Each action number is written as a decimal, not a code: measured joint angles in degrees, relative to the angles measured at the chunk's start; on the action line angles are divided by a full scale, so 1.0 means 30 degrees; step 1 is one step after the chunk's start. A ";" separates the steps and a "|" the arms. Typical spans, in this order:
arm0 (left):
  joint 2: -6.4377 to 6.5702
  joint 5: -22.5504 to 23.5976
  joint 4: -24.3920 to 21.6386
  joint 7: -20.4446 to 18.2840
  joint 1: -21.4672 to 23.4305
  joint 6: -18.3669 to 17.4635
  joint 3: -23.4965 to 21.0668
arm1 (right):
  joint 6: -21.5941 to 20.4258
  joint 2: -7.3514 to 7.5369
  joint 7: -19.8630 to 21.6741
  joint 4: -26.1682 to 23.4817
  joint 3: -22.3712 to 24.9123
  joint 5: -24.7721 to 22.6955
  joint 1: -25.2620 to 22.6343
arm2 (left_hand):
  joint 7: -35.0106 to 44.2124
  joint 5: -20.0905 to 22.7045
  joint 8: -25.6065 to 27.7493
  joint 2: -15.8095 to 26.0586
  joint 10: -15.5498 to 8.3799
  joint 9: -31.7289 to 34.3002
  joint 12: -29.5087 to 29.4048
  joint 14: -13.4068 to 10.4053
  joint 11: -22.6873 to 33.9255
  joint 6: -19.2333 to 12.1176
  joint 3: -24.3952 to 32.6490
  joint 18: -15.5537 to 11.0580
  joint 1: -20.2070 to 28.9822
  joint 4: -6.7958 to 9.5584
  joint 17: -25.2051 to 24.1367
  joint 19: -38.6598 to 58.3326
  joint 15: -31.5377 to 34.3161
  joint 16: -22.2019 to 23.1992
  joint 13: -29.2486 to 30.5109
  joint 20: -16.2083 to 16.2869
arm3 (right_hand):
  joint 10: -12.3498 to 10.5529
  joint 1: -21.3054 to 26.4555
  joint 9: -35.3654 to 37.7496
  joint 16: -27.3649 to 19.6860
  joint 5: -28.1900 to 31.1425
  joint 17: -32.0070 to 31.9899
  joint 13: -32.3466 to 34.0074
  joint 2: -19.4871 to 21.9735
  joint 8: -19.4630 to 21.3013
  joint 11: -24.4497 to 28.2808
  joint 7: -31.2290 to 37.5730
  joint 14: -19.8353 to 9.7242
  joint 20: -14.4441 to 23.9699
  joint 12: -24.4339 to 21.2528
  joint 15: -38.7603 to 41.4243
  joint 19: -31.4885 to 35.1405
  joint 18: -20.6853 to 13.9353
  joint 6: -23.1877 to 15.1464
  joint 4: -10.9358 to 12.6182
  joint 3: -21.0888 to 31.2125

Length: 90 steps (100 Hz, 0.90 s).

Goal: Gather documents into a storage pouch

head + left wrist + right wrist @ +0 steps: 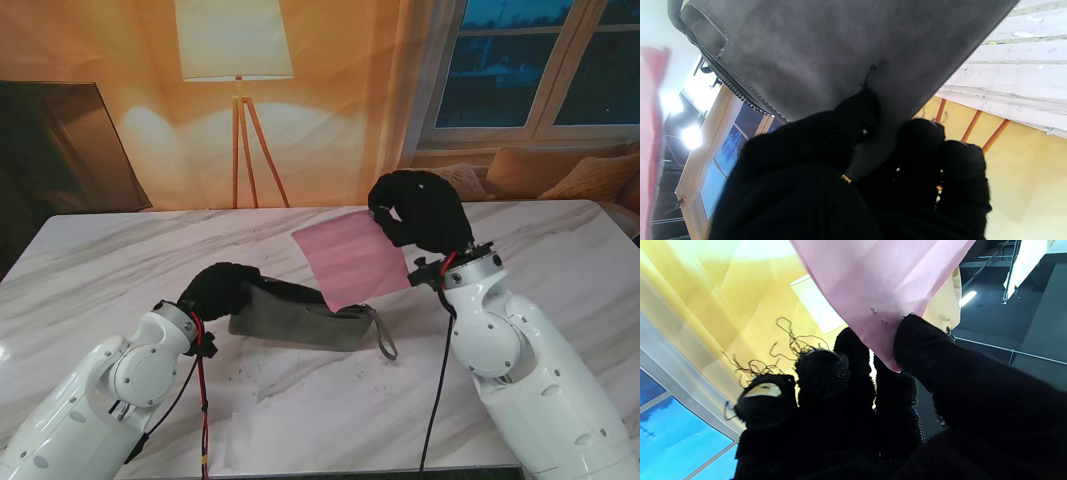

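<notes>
A grey suede pouch (300,318) is held up above the marble table (120,250) near the middle, its zipped mouth facing away from me and held apart. My left hand (218,290) in a black glove is shut on the pouch's left end; in the left wrist view the fingers (860,133) pinch the grey cloth (826,50). A pink sheet (350,258) stands tilted with its lower corner just above the pouch mouth. My right hand (420,212) is shut on the sheet's upper right corner; thumb and fingers (907,340) clamp the pink paper (880,280).
A grey wrist strap (383,338) trails from the pouch's right end toward me. A floor lamp (236,60) and a dark screen (60,150) stand behind the table. A sofa with cushions (560,170) sits at the far right.
</notes>
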 measured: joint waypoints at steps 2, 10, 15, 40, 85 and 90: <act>-0.0002 0.0000 0.0000 0.0011 0.0000 0.0001 0.0000 | -0.0001 0.0000 0.0000 0.0000 -0.0005 0.0000 0.0006 | 0.0000 0.0000 0.0000 0.0000 0.0000 0.0000 0.0000 0.0000 0.0000 0.0000 0.0000 0.0000 0.0000 0.0000 0.0006 0.0002 0.0016 0.0000 0.0000 0.0026 | 0.0000 -0.0001 0.0000 0.0000 0.0000 0.0000 0.0000 0.0000 0.0000 0.0000 -0.0001 0.0000 0.0000 0.0000 -0.0003 0.0000 0.0000 -0.0002 0.0000 0.0000; -0.0009 0.0000 -0.0001 0.0042 0.0007 0.0009 -0.0004 | -0.0002 0.0000 0.0000 0.0002 -0.0051 -0.0002 0.0026 | 0.0000 0.0000 -0.0001 -0.0001 0.0001 0.0000 0.0001 0.0000 0.0012 0.0004 0.0000 0.0000 0.0000 0.0000 0.0014 0.0004 0.0049 0.0001 0.0002 0.0044 | 0.0000 -0.0007 0.0000 0.0007 0.0000 0.0001 0.0000 0.0001 0.0000 0.0000 -0.0006 -0.0002 0.0000 0.0000 -0.0005 -0.0004 0.0000 -0.0008 0.0000 0.0000; -0.0015 -0.0006 -0.0006 0.0054 0.0020 0.0025 -0.0014 | 0.0000 0.0001 -0.0001 0.0025 -0.0101 -0.0013 0.0041 | 0.0000 0.0000 -0.0002 -0.0001 0.0001 0.0000 0.0001 0.0000 0.0013 0.0004 0.0000 0.0000 -0.0001 0.0000 0.0016 0.0006 0.0051 0.0001 0.0002 0.0047 | 0.0000 -0.0106 0.0000 0.0019 0.0000 0.0001 0.0000 0.0026 0.0018 0.0000 -0.0005 -0.0002 0.0000 0.0000 -0.0008 -0.0003 0.0000 -0.0113 0.0000 0.0000; -0.0024 -0.0132 -0.0065 0.0027 0.0092 0.0092 -0.0046 | 0.0263 -0.0014 -0.0098 0.0484 -0.0455 0.0025 0.0222 | 0.0001 0.0000 -0.0006 -0.0001 0.0014 0.0000 0.0001 0.0000 0.0195 0.0005 0.0007 0.0003 -0.0001 0.0000 0.0142 0.0016 0.0132 0.0002 0.0035 0.0078 | -0.0001 -0.0167 0.0000 0.0024 -0.0006 0.0001 0.0000 0.0183 0.0038 -0.0001 -0.0017 -0.0006 0.0000 0.0002 -0.0021 -0.0027 -0.0004 -0.0172 0.0000 -0.0002; -0.0024 -0.0193 -0.0080 -0.0012 0.0116 0.0097 -0.0046 | 0.0439 -0.0032 -0.0209 0.0698 -0.0527 -0.0173 0.0325 | 0.0042 0.0005 -0.0007 -0.0128 0.0039 0.0000 0.0001 0.0000 0.0474 0.0026 0.0353 0.0006 -0.0191 0.0000 0.0177 0.0102 0.0366 0.0002 0.0045 0.0283 | -0.0003 -0.0170 0.0000 0.0024 -0.0006 0.0002 0.0000 0.0183 0.0072 -0.0004 -0.0033 -0.0005 -0.0001 0.0005 -0.0034 -0.0047 -0.0005 -0.0172 -0.0001 -0.0005; -0.0024 -0.0191 -0.0080 -0.0012 0.0116 0.0104 -0.0047 | 0.0441 -0.0034 -0.0230 0.0680 -0.0506 -0.0176 0.0340 | 0.0042 0.0005 -0.0007 -0.0128 0.0039 0.0000 0.0001 0.0000 0.0477 0.0026 0.0354 0.0006 -0.0192 0.0000 0.0177 0.0101 0.0368 0.0002 0.0045 0.0283 | -0.0003 -0.0170 0.0000 0.0024 -0.0006 0.0002 0.0000 0.0183 0.0080 -0.0004 -0.0034 -0.0006 -0.0001 0.0005 -0.0034 -0.0047 -0.0005 -0.0172 -0.0002 -0.0005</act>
